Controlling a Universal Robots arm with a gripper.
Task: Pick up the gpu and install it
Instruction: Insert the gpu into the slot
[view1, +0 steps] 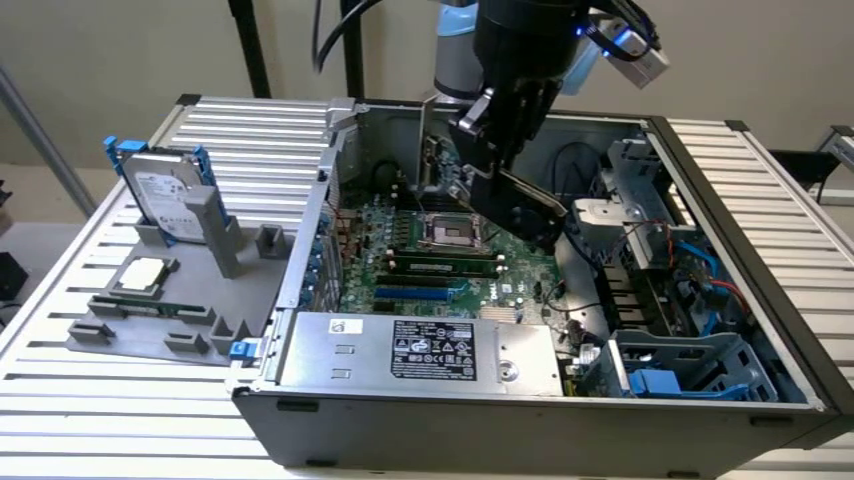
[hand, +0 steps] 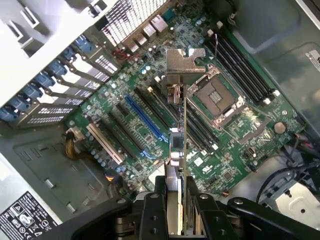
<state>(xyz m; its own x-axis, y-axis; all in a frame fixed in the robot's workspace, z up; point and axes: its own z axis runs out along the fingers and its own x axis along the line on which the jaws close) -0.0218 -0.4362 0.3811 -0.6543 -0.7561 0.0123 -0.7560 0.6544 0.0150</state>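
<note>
One gpu (hand: 178, 150) clamped edge-on in gripper (hand: 180, 202), hanging above motherboard (hand: 225, 160), not seated. Risk: card edge seems beside blue slot (hand: 145, 117), near socket (hand: 216, 97); any tilt in grip may hit socket pins.

One gpu (hand: 178, 150), one hard drive (view1: 171, 195)

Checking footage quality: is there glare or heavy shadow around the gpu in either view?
Exterior view: the gpu reads dark against the evenly lit motherboard. Wrist view: its metal bracket shines bright, and the vent grille is washed out.
</note>
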